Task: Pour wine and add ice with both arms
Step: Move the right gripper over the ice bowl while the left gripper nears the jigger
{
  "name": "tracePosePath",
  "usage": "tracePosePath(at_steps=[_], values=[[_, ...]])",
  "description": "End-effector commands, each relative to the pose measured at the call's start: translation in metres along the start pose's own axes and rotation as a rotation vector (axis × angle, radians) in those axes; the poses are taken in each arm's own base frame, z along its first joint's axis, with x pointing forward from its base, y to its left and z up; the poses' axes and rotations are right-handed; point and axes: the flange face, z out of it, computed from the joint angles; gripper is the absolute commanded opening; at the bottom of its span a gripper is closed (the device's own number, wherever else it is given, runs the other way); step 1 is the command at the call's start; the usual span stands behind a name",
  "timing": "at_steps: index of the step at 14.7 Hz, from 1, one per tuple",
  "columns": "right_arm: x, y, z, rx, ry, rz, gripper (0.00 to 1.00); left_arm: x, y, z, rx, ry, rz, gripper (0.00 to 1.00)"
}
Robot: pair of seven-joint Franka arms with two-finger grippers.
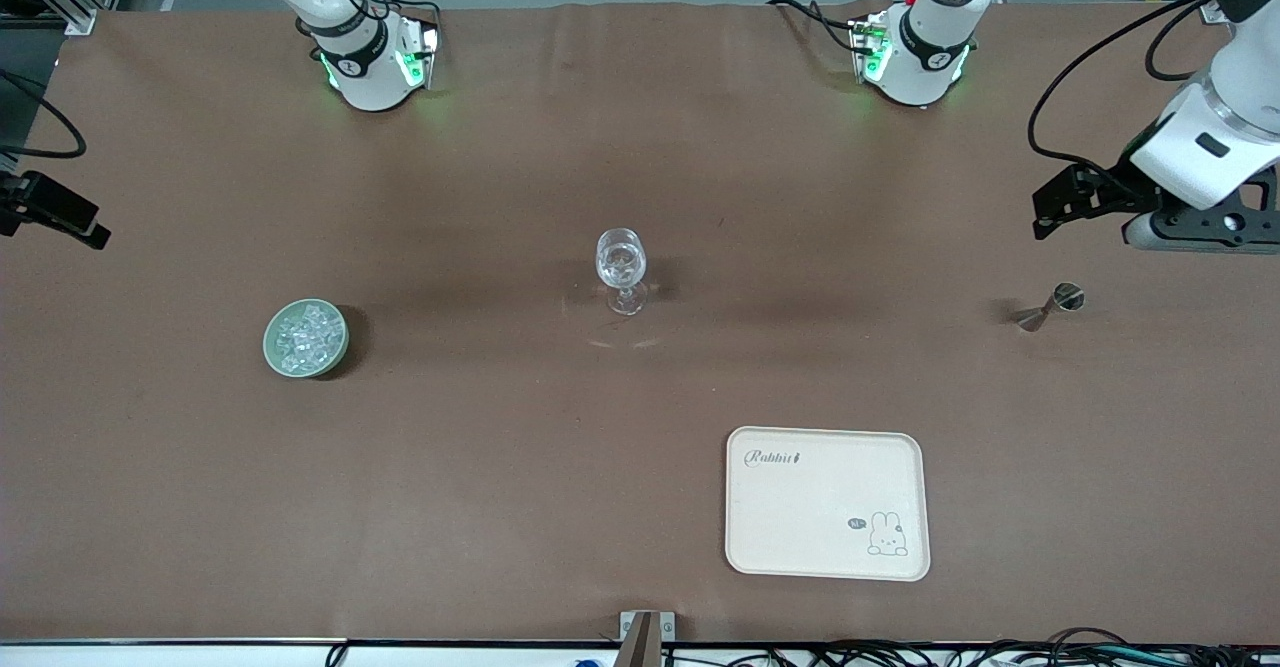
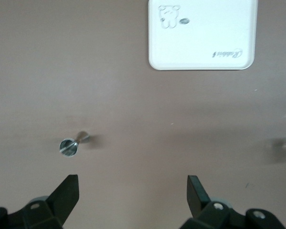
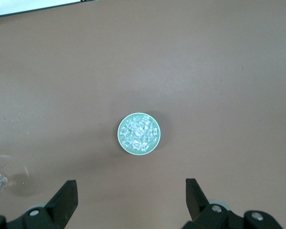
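Standing near the middle of the brown table (image 1: 480,507) is a clear stemmed wine glass (image 1: 621,269), upright; whether it holds any liquid is hard to make out. Toward the right arm's end of the table, slightly nearer the front camera than the glass, sits a pale green bowl (image 1: 306,338) heaped with the ice (image 1: 305,335), small clear cubes that fill the bowl. Toward the left arm's end stands a small metal jigger (image 1: 1050,308), well apart from the glass. A cream tray (image 1: 760,507) printed with a rabbit lies nearer the front camera than the glass, bare on top. The left gripper (image 2: 133,191) hangs above the table near the jigger with its two black fingers spread wide and nothing between them; in the front view that arm's gripper, wrist and base show, partly cut off by the picture's edge. The right gripper (image 3: 131,193) hovers high over the table by the bowl, fingers likewise wide apart and holding nothing; in the front view its black fingers show, cut off at the left edge, and the right arm's base and lower links show too. In both wrist views only the fingertips are seen.
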Motion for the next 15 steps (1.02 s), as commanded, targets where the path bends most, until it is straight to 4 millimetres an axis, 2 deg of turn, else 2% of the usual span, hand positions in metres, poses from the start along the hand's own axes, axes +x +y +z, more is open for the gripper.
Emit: tracePosePath(at_steps=[1,4,5,6,10,13,15], values=[[-0.003,0.002,0.004,0.008,-0.004,0.002,1.00,-0.001,-0.049,0.006,0.004,-0.035,-0.087,1.00],[-0.003,0.002,0.007,0.005,-0.008,0.001,1.00,0.005,-0.101,0.028,-0.024,-0.077,-0.189,1.00],[-0.003,0.003,0.012,-0.005,-0.017,0.000,1.00,0.005,-0.124,0.036,-0.049,-0.089,-0.239,1.00],[-0.002,0.002,0.027,-0.008,-0.032,-0.001,1.00,0.005,-0.147,0.047,-0.073,-0.105,-0.288,1.00],[-0.006,0.000,0.096,-0.016,-0.106,0.001,1.00,0.000,-0.219,0.088,-0.163,-0.163,-0.491,1.00],[-0.016,0.001,0.176,-0.017,-0.128,0.006,1.00,-0.005,-0.263,0.134,-0.224,-0.241,-0.741,1.00],[-0.025,0.002,0.225,-0.013,-0.098,0.007,1.00,-0.008,-0.285,0.165,-0.258,-0.295,-0.858,1.00]])
